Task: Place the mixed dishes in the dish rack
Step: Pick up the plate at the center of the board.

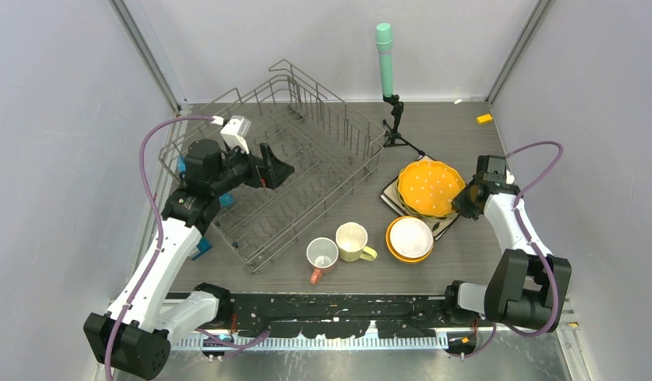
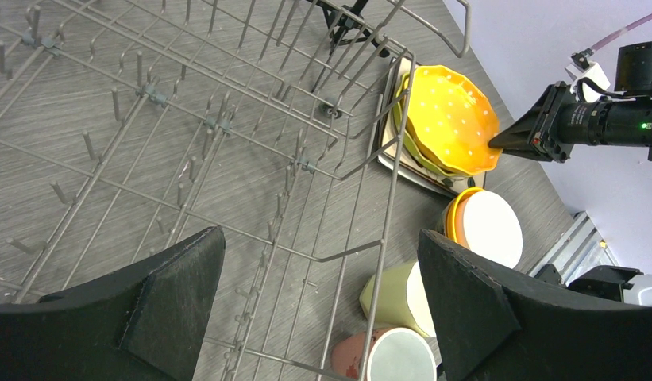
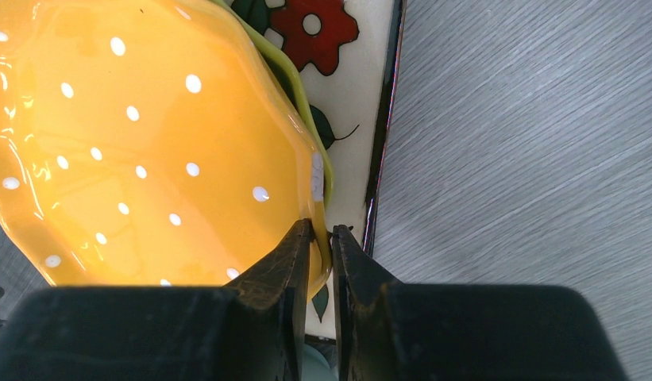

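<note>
The orange dotted plate tops a stack with a yellow-green plate and a white square flowered plate at the table's right. My right gripper is shut on the orange plate's near rim, one finger above it and one below. The grey wire dish rack fills the left half with no dishes in it. My left gripper hangs open over the middle of the rack, holding nothing. A pink mug, a pale-yellow mug and a white bowl nested in an orange bowl stand in front.
A green-topped cylinder on a black tripod stands behind the plate stack. A small yellow block lies at the back right. A blue box sits by the rack's left side. Grey walls close in both sides.
</note>
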`<control>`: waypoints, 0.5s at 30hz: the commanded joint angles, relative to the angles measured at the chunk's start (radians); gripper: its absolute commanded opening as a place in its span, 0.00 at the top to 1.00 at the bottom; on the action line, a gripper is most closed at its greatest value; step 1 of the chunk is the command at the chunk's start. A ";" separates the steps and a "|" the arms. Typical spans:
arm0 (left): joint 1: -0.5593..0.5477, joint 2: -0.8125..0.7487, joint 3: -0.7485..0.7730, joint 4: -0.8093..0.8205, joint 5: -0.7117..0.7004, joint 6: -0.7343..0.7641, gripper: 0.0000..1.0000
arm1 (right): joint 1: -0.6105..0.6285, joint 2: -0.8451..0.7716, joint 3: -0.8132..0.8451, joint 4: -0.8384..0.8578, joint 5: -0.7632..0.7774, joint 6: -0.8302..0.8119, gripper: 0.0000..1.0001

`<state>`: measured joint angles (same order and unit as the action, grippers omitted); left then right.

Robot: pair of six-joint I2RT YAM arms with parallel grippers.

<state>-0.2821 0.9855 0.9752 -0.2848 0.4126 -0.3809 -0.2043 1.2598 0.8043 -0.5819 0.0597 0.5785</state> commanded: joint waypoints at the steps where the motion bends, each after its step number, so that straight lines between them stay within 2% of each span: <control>1: -0.003 -0.011 0.002 0.018 -0.004 0.013 0.06 | 0.002 -0.053 0.002 0.032 -0.019 0.003 1.00; 15: -0.003 -0.014 -0.004 0.018 -0.007 0.011 0.06 | 0.002 -0.104 0.013 -0.046 0.019 -0.002 1.00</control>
<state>-0.2821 0.9855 0.9752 -0.2882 0.4107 -0.3809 -0.2039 1.1851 0.8013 -0.6254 0.0502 0.5743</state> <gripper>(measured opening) 0.937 0.157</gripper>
